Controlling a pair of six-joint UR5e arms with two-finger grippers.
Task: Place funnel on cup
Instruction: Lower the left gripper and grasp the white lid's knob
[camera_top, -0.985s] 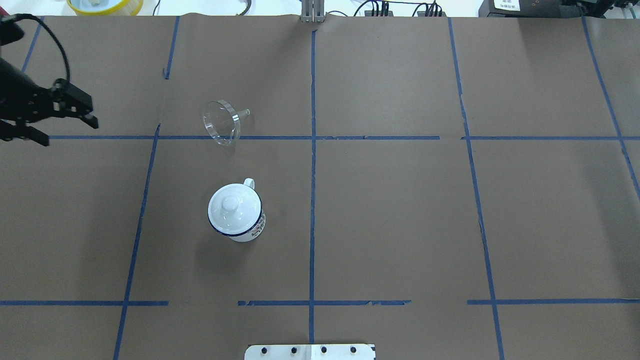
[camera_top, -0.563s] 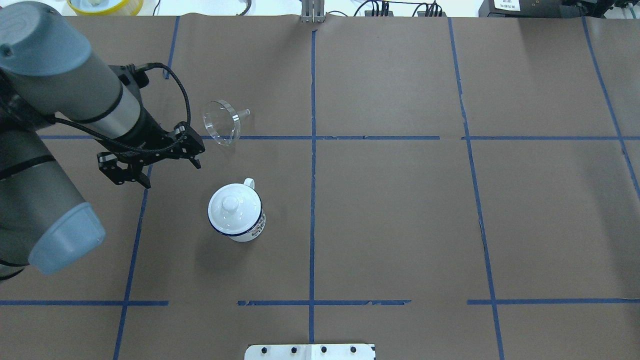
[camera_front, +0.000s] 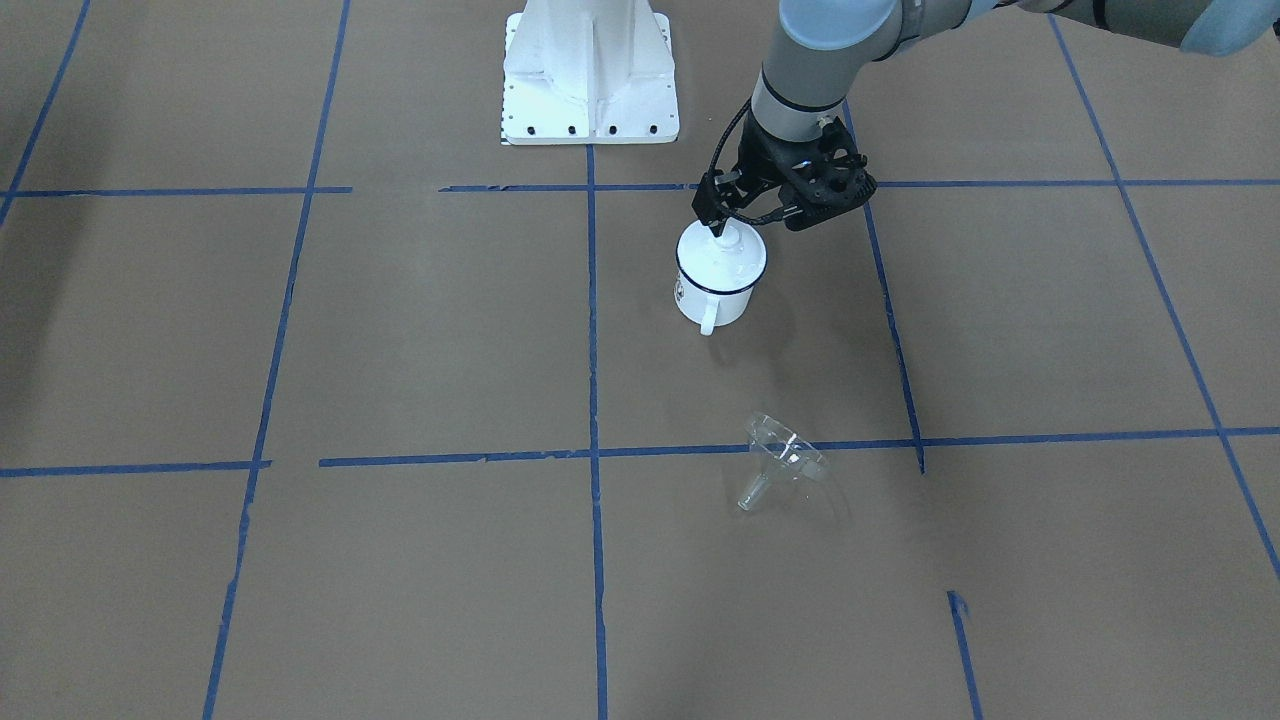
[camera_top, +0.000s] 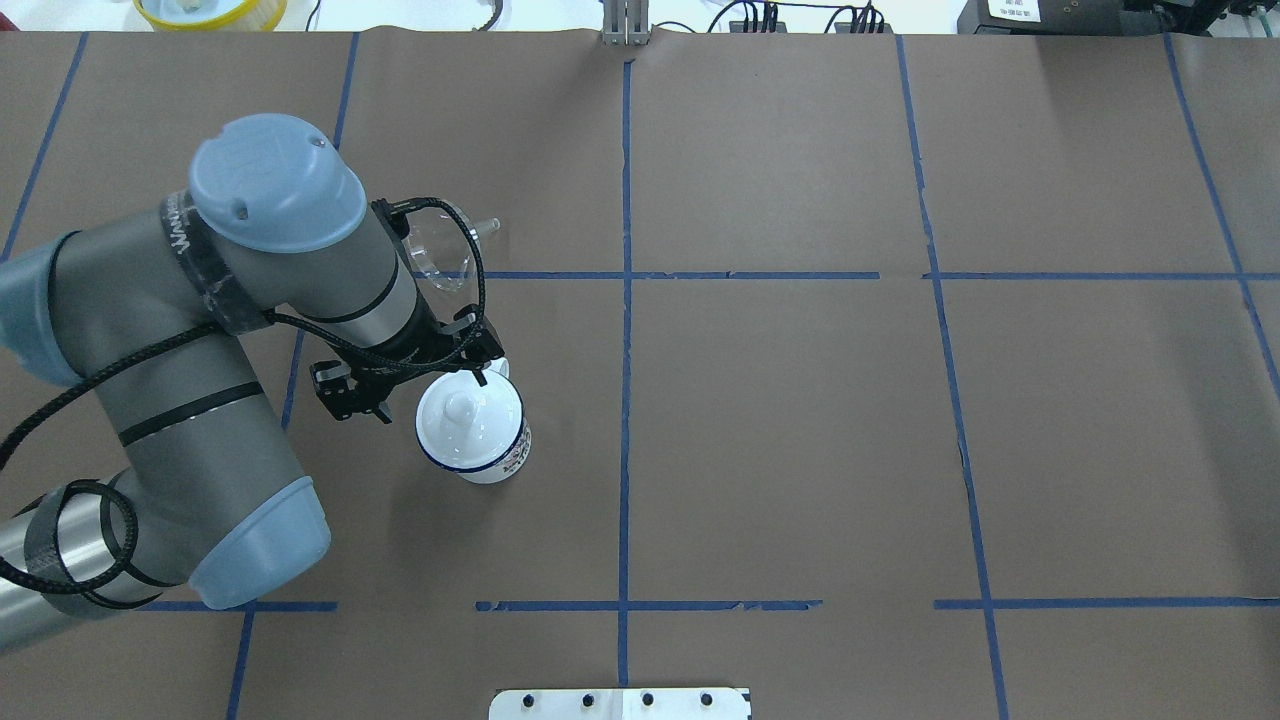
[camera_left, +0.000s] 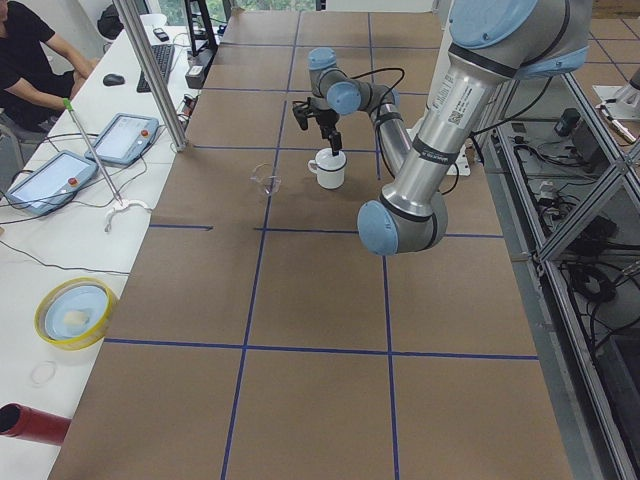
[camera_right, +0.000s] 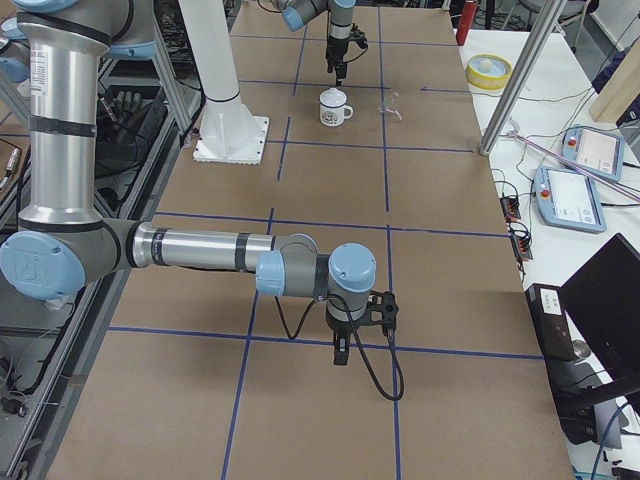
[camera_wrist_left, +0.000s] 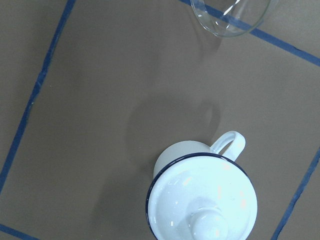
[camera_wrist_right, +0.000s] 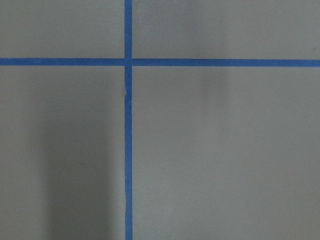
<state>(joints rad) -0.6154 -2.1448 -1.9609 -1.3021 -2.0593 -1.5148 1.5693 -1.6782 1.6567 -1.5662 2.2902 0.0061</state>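
The cup (camera_top: 495, 462), a white mug with a dark blue rim, stands left of centre with a white knobbed lid (camera_top: 465, 412) on it. It also shows in the front view (camera_front: 722, 298) and low in the left wrist view (camera_wrist_left: 170, 161). The clear funnel (camera_front: 781, 459) lies on its side beyond the cup; the arm partly hides it in the overhead view (camera_top: 447, 262). My left gripper (camera_top: 432, 393) is open and empty, above the cup's far-left side, and shows in the front view (camera_front: 757, 222). My right gripper (camera_right: 340, 352) shows only in the right side view; it is open.
Brown paper with a blue tape grid (camera_top: 625, 275) covers the table. The robot's white base (camera_front: 588, 75) stands at the near edge. A yellow-rimmed dish (camera_top: 210, 10) lies past the far left edge. Tablets (camera_left: 125, 138) lie on a side bench.
My left arm has swung in from the table's far left to above the cup, its gripper still open. The cup, lid and funnel have not moved.
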